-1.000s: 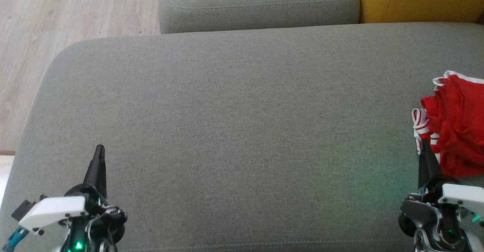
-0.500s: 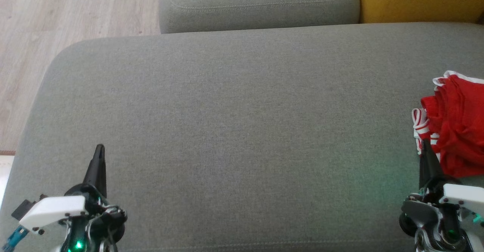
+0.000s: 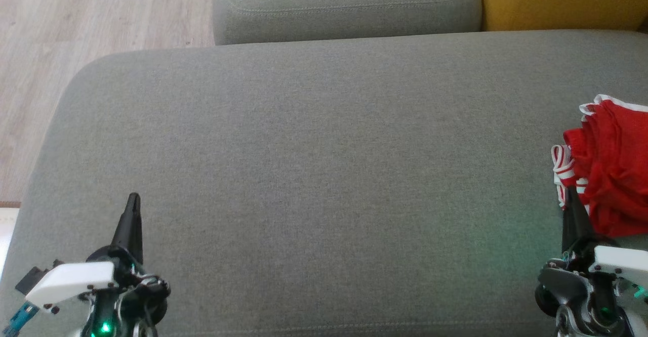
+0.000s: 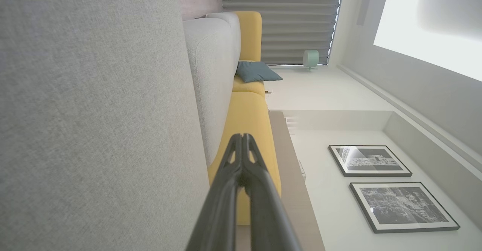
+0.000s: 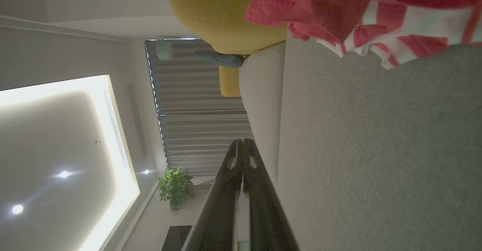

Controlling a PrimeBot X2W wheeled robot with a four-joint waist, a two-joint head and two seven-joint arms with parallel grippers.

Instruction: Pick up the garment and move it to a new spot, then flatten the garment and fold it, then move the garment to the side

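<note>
Crumpled red garment cut off at frame's right edge

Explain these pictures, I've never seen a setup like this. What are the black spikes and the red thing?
This is a two-armed robot. The wide picture comes from a camera on its head, looking down at a grey fabric sofa seat. The black spikes are its left gripper and right gripper, each two long dark fingers pressed shut, holding nothing. The sideways pictures come from wrist cameras looking along those fingers. A crumpled red garment with white trim lies on the seat beside the right gripper; whether they touch is unclear.
</note>
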